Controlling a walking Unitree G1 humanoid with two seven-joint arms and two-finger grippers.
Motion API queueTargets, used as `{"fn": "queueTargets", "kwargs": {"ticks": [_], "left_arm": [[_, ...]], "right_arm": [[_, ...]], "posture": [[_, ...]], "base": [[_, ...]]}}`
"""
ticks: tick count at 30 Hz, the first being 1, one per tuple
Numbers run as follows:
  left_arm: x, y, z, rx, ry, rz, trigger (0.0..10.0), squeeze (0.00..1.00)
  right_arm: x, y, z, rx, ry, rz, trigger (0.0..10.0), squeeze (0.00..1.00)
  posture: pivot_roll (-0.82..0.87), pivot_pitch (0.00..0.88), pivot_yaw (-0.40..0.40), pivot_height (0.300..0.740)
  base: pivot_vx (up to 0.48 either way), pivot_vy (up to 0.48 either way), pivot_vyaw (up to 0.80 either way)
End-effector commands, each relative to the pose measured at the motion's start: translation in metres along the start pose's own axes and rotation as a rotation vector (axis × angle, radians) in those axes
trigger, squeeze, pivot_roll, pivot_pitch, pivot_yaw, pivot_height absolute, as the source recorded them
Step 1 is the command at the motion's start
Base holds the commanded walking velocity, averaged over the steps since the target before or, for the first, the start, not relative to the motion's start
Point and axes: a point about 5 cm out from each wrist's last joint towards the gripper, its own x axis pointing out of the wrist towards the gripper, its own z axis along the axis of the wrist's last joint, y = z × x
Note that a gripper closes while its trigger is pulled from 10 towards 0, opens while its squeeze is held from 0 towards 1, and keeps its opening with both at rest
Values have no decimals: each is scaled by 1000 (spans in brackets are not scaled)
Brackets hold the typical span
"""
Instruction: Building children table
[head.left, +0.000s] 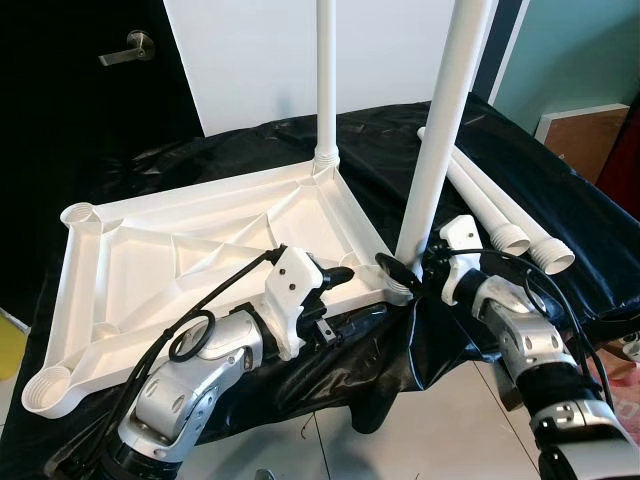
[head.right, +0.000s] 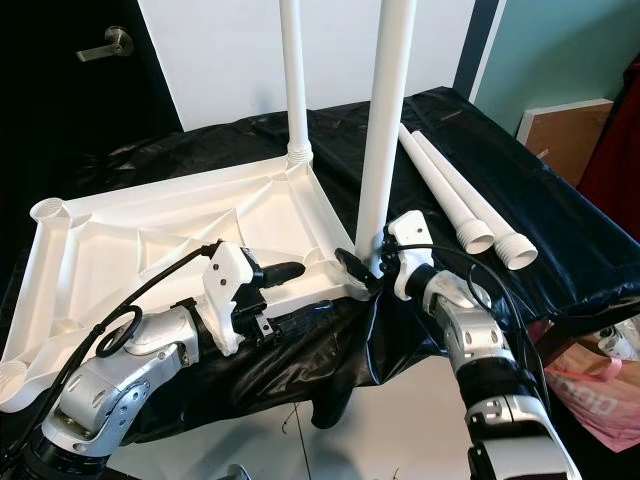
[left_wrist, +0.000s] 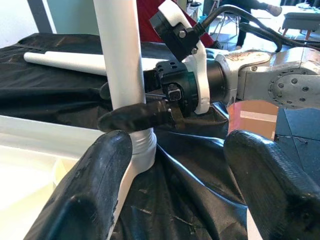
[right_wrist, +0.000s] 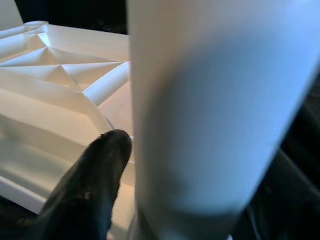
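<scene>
White plastic throughout: the upturned tabletop (head.left: 190, 250) lies underside-up on the black-draped counter (head.left: 560, 190), reaching its front edge. In the left eye view one leg (head.left: 326, 80) stands in the far corner socket, and a second leg (head.left: 440, 130) rises upright from the near corner socket by the counter's front edge. The right gripper (head.left: 400, 268) holds this leg at its base, where it enters the socket; the left gripper (head.left: 345, 275) hovers just beside the same corner, over the tabletop rim.

The right eye view shows two spare legs (head.right: 455, 195) lying toward the counter's right edge, close beside the right arm.

In the left wrist view, the left fingers (left_wrist: 95, 195) stand wide with nothing between them, the leg base ahead of them and slightly off to one side.

In the right wrist view a black fingertip (right_wrist: 95, 175) presses against the leg, whose long axis runs vertical. Seating it probably means pushing or twisting along that axis, and the right arm already holds it.
</scene>
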Motion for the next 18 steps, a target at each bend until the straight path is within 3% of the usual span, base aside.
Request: {"fn": "queueTargets", "kwargs": {"ticks": [1, 11, 12, 15, 16, 18], "left_arm": [[0, 0, 3, 10, -9, -11, 10000, 0], [0, -1, 2, 2, -11, -4, 10000, 0], [0, -1, 2, 2, -11, -6, 10000, 0], [0, -1, 2, 2, -11, -8, 10000, 0], [0, -1, 2, 2, -11, -10, 10000, 0], [1, -2, 2, 1, -11, -13, 10000, 0]], "right_arm": [[-2, -1, -3, -14, 20, 16, 0, 0], [-4, -3, -7, -14, 25, 36, 0, 0], [-5, -3, -9, -11, 29, 24, 4667, 0], [-6, -3, -10, -10, 31, 15, 4667, 0], [-6, -3, -11, -5, 29, 5, 10000, 0], [-6, -1, -12, 4, 25, -12, 10000, 0]], "posture": [[-11, 0, 14, 740], [-20, 0, 14, 740], [-23, 0, 16, 740], [-23, 0, 16, 740], [-27, 0, 18, 740], [-28, 0, 19, 740]], "base": [[0, 0, 0], [0, 0, 0], [0, 0, 0], [0, 0, 0], [0, 0, 0], [0, 0, 0]]}}
